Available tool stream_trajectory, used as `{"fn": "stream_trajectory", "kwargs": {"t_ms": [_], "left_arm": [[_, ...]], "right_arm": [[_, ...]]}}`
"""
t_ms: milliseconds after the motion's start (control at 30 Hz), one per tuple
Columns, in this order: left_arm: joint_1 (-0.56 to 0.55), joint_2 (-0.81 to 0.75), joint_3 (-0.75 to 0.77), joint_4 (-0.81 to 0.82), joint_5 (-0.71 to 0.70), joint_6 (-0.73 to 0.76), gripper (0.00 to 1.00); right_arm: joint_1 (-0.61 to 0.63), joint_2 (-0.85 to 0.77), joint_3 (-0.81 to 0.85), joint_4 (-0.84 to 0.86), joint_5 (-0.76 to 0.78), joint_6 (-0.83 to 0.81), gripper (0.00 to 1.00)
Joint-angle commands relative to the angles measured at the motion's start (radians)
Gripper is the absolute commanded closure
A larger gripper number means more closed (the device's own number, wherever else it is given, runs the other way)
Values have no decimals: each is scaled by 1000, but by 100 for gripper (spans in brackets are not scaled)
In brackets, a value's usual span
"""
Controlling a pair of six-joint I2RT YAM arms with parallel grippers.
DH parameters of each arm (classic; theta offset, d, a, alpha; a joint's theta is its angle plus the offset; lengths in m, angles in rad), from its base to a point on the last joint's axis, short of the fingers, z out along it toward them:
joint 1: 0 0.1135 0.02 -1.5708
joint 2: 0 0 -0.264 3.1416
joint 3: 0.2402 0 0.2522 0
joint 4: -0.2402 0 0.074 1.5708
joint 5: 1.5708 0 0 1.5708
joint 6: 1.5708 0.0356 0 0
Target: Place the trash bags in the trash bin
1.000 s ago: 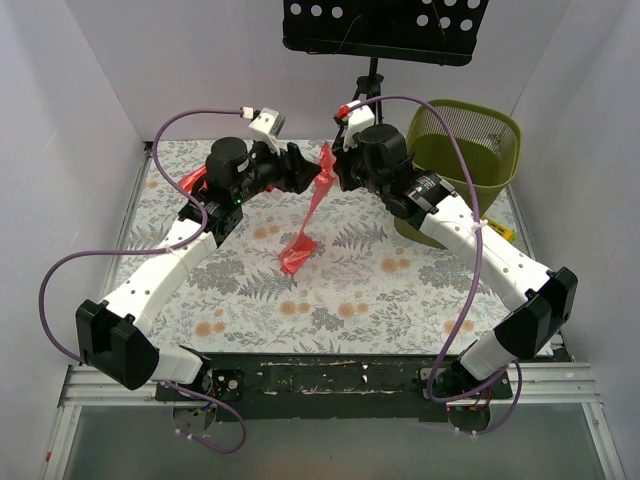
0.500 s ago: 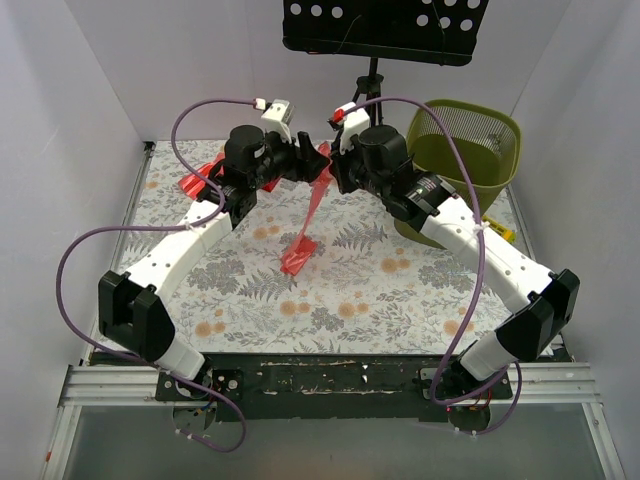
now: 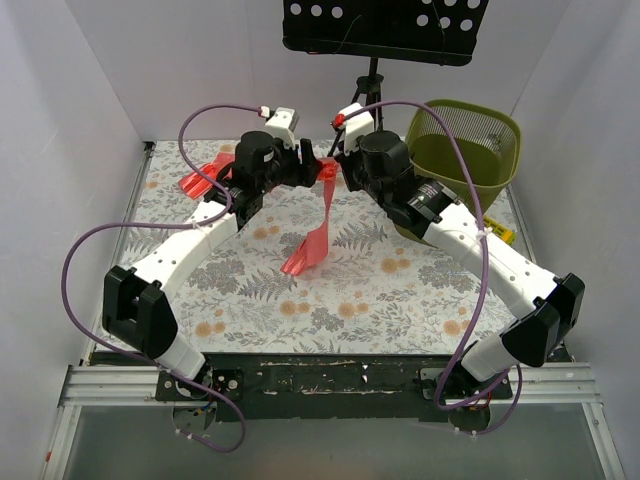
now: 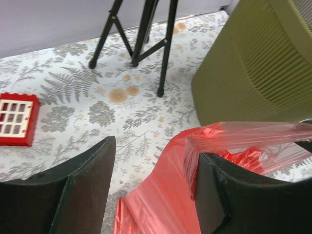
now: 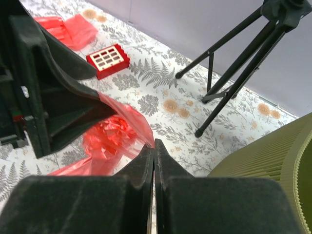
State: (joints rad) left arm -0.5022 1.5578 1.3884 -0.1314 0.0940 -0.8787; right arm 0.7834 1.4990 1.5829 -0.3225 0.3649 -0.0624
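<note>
One red trash bag [image 3: 322,215] hangs between my two grippers, its lower end resting on the floral table. My right gripper [image 3: 337,172] is shut on its top edge; the right wrist view shows the film [image 5: 109,136] pinched at the fingertips [image 5: 154,142]. My left gripper [image 3: 310,170] is open, its jaws either side of the same bag [image 4: 161,195], the film draped against its right finger [image 4: 229,195]. A second red bag [image 3: 198,181] lies at the back left, also in the right wrist view [image 5: 68,30]. The olive-green trash bin [image 3: 465,150] stands at the back right.
A small red box with white buttons [image 4: 17,119] lies near the back, also in the right wrist view [image 5: 108,59]. A black stand's tripod legs [image 4: 141,34] rest behind the grippers. A small yellow object [image 3: 497,230] lies beside the bin. White walls enclose the table.
My left gripper has moved down and is beside the right gripper at the bag's top. The hanging bag has shifted slightly right; its lower end stays on the table.
</note>
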Motion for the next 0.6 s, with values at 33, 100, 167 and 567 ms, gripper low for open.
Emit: {"fn": "stream_trajectory", "kwargs": {"t_ms": [33, 100, 167, 567], "left_arm": [[7, -99, -40, -34, -168, 86, 41], [8, -110, -45, -27, -171, 90, 41], [13, -125, -52, -11, -127, 86, 47], [30, -139, -72, 70, 332, 82, 100]], "right_arm": [[-3, -57, -26, 88, 72, -57, 99], [-3, -59, -31, 86, 65, -57, 99], [-3, -59, -34, 85, 51, -50, 99], [-4, -37, -20, 36, -191, -17, 99]]}}
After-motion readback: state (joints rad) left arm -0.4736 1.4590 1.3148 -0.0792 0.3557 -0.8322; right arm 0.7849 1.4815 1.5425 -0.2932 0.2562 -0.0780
